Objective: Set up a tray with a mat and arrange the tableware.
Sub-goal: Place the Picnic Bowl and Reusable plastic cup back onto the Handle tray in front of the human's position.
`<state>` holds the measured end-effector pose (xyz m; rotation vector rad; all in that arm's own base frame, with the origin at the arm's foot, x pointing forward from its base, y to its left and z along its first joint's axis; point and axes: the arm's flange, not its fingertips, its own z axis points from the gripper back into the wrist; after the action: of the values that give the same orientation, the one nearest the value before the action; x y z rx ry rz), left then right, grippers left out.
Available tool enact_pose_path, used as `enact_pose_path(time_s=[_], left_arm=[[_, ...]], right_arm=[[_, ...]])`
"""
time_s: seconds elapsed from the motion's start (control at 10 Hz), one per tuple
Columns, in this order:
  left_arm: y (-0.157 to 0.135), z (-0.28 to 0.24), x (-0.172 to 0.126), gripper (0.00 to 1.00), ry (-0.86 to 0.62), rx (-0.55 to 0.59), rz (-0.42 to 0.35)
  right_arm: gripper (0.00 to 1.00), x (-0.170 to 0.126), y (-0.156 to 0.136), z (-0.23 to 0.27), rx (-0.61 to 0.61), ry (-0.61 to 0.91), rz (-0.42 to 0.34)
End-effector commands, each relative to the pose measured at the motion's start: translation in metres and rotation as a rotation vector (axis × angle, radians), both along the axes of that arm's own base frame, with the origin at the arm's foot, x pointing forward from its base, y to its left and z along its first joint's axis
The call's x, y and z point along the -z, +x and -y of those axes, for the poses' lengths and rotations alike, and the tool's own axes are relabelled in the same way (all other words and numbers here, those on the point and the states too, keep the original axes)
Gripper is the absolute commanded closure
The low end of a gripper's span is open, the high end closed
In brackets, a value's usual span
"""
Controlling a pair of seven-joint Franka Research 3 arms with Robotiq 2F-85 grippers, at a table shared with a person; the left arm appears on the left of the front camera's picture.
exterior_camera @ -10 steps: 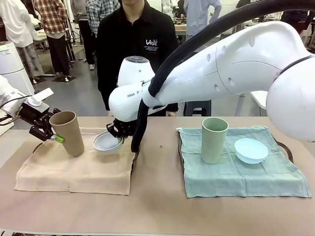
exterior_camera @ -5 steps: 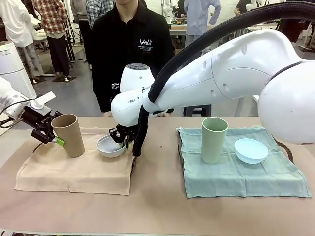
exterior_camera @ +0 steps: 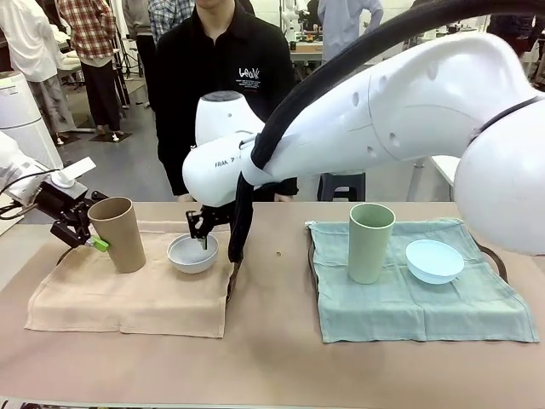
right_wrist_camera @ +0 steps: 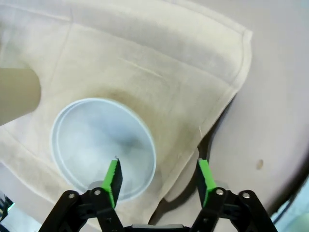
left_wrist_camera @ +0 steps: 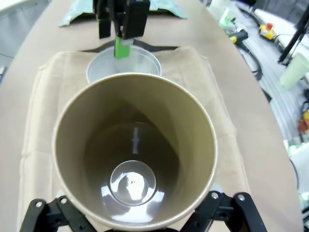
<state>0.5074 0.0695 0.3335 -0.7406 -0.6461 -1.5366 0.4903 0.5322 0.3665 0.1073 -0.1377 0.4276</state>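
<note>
A person in black stands behind the brown table.

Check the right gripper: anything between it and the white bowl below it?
Nothing visible. The right gripper hangs open just above the white bowl, one pad over the bowl's rim, the other past the beige mat's edge. The tan cup stands clear.

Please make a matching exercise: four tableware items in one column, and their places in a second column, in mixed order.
1. tan cup
2. white bowl
3. pale green cup
4. light blue bowl

A. right part of the green mat
B. left part of the beige mat
C. left part of the green mat
D. right part of the beige mat

Pairs: 1-B, 2-D, 3-C, 4-A
</note>
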Motion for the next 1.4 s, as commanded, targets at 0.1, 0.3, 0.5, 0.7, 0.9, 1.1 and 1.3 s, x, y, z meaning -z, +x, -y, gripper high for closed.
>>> enact_pose_path(time_s=[0.1,0.3,0.5,0.7,0.9,1.1,1.3], left_arm=[[-0.005,-0.005,-0.004,0.0,0.15,-0.067,-0.11],[-0.006,-0.01,-0.011,0.0,0.23,-0.077,-0.07],[-0.017,-0.009,-0.035,0.0,0.328,-0.107,-0.055],[-0.049,-0.003,-0.087,0.0,0.521,-0.325,-0.095],[-0.075,0.002,-0.13,0.0,0.602,-0.486,-0.164],[-0.1,0.019,-0.168,0.0,0.629,-0.668,-0.262],[-0.12,0.047,-0.208,0.0,0.63,-0.746,-0.293]], right_arm=[[0.0,-0.035,-0.028,0.002,0.001,0.005,0.055],[0.0,-0.06,-0.05,0.005,-0.039,0.053,0.113],[0.0,-0.078,-0.073,0.009,-0.066,0.073,0.154],[0.0,-0.099,-0.093,0.025,-0.022,0.024,0.172],[0.0,-0.121,-0.109,0.046,0.033,-0.001,0.212],[0.0,-0.149,-0.129,0.065,0.089,-0.034,0.224],[0.0,-0.187,-0.161,0.089,0.154,-0.066,0.266]])
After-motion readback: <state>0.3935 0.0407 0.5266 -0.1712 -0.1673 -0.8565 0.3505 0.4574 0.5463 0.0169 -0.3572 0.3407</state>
